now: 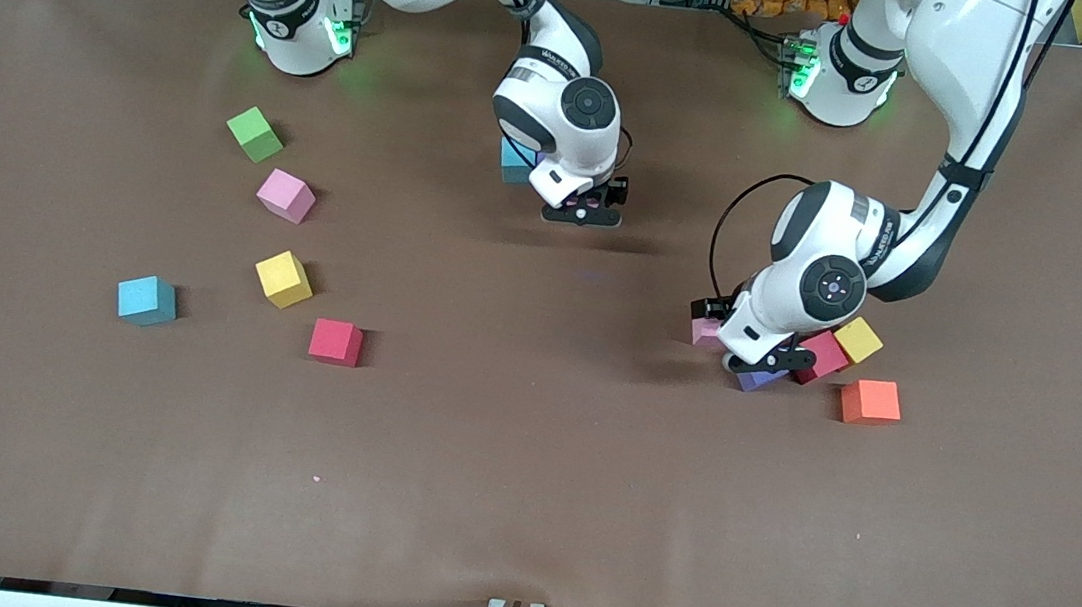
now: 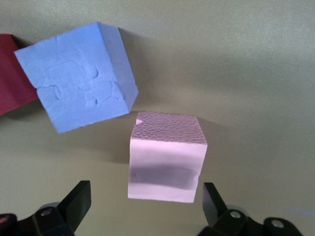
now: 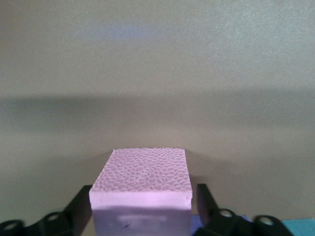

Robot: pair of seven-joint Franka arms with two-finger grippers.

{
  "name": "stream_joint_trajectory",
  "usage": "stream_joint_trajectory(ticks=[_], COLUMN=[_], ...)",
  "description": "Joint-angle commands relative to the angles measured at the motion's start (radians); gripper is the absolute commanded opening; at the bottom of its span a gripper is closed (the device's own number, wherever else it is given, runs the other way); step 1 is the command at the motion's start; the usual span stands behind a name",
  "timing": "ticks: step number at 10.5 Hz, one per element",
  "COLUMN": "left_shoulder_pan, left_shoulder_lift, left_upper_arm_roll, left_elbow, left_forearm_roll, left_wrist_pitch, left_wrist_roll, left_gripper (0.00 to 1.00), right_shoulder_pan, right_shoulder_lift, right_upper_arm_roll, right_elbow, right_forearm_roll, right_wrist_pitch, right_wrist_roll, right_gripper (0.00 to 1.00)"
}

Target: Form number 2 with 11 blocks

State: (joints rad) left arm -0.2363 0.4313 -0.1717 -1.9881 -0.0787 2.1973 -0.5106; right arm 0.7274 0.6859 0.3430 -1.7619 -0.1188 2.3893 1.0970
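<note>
My right gripper (image 1: 583, 209) (image 3: 144, 196) is low over the table's middle, open, with its fingers close on either side of a pink block (image 3: 140, 179). A light blue block (image 1: 514, 164) sits right beside it, partly hidden by the wrist. My left gripper (image 1: 768, 361) (image 2: 146, 201) hangs open over a cluster toward the left arm's end. Just ahead of its fingertips is a pink block (image 2: 167, 157) (image 1: 704, 333), with purple (image 2: 78, 73) (image 1: 759, 379), red (image 1: 822, 356), yellow (image 1: 859, 339) and orange (image 1: 871, 402) blocks around. The number 2 is only begun, partly hidden by the right arm.
Toward the right arm's end lie loose cubes: green (image 1: 255, 134), pink (image 1: 286, 195), yellow (image 1: 283, 278), light blue (image 1: 146, 300) and red (image 1: 336, 341). The brown table (image 1: 520, 502) stretches wide toward the front camera.
</note>
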Motion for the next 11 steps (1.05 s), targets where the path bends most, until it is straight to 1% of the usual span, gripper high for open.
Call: stream_joint_trajectory(ticks=[1,3,5,6,9,10,11], left_shoulder_pan=[0.009,0.009,0.008,0.008,0.005,-0.003,-0.008], left_shoulder_lift=[0.014,0.024,0.035,0.037,0.050,0.058,0.064], left_upper_arm_roll=[-0.009,-0.011,-0.011,-0.011,-0.011,-0.011,-0.011], left_elbow=[0.008,0.009,0.008,0.008,0.009,0.011,0.012], left_forearm_roll=[0.017,0.013,0.013,0.013,0.013,0.011,0.011], left_wrist_pitch=[0.018,0.032,0.050,0.056,0.074,0.081,0.094], left_wrist_roll=[0.003,0.001,0.000,0.001,0.000,-0.002,-0.011], left_gripper=[1.00,1.00,1.00,1.00,0.99,0.92,0.89], right_shoulder_pan=[0.000,-0.032,-0.098,-0.136,-0.277,-0.331,-0.392], right_shoulder_lift=[-0.040,-0.113,-0.176,-0.198,-0.215,-0.213,-0.212], right_upper_arm_roll=[-0.015,-0.018,-0.018,-0.018,-0.018,-0.018,-0.018], right_elbow=[0.019,0.018,0.015,0.009,0.009,0.007,0.007], right_forearm_roll=[-0.002,-0.001,-0.001,-0.001,-0.001,-0.001,-0.001], right_wrist_pitch=[-0.015,-0.051,-0.122,-0.130,-0.197,-0.206,-0.216], right_wrist_roll=[0.023,0.021,-0.003,-0.043,-0.092,-0.120,-0.158], right_gripper=[1.00,1.00,1.00,1.00,1.00,1.00,1.00])
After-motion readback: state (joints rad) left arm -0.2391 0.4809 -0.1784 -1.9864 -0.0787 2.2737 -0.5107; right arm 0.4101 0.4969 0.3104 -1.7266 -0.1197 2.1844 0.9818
